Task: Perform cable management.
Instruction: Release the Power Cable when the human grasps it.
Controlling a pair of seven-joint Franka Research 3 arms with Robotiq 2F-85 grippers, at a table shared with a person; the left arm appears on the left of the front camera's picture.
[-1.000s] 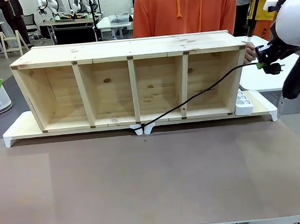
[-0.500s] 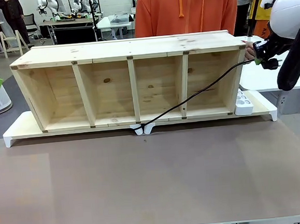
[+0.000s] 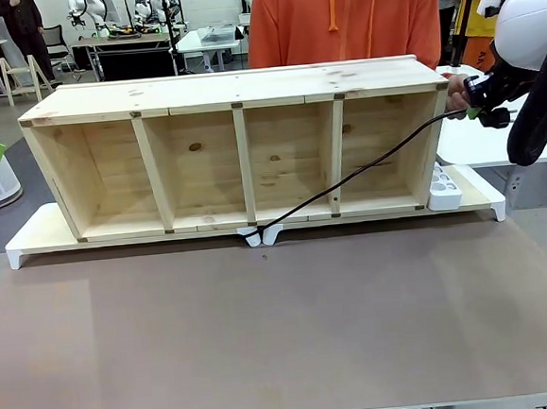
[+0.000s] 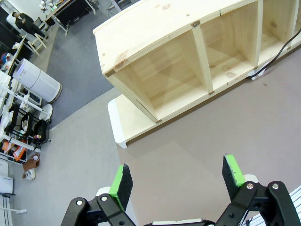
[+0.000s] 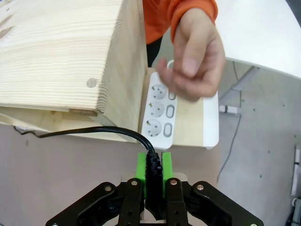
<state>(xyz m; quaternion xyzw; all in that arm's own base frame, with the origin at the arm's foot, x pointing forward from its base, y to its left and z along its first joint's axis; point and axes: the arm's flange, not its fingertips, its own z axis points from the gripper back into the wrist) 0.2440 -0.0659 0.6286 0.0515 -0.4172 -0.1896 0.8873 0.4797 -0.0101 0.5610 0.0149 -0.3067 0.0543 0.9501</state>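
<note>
I have the right gripper clamped on the cable plug, left gripper apart; next, lower toward power strip.

The shelf stands on a board on the bench; a power strip lies at its right end; the cable crosses its front.
</note>
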